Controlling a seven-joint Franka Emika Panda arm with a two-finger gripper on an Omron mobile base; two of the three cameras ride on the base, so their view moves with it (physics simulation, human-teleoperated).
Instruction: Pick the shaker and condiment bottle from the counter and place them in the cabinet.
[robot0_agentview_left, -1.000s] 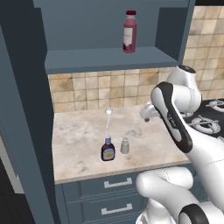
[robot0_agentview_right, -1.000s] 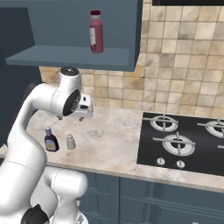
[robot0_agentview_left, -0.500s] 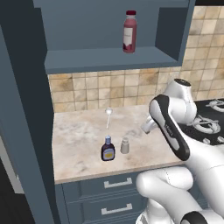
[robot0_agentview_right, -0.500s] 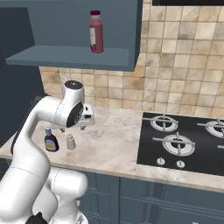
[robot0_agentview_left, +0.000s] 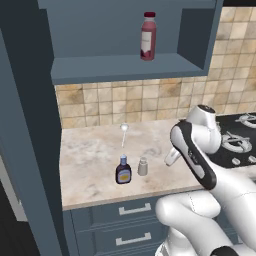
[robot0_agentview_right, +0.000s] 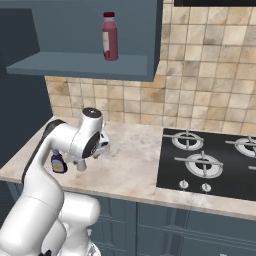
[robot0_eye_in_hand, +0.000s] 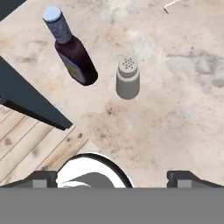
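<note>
One red bottle (robot0_agentview_left: 147, 36) stands on the cabinet (robot0_agentview_left: 120, 67) shelf — high above the spread, empty gripper (robot0_eye_in_hand: 111, 177), with shaker (robot0_eye_in_hand: 127, 78) and condiment bottle (robot0_eye_in_hand: 72, 48) just ahead.

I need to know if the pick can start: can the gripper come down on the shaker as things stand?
Probably yes. The gripper is open above the counter, the shaker stands upright and apart from the condiment bottle, with bare stone around it.

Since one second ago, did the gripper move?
Yes. In the left base view the gripper has come down from the tile wall's height toward the counter, closer to the shaker.
</note>
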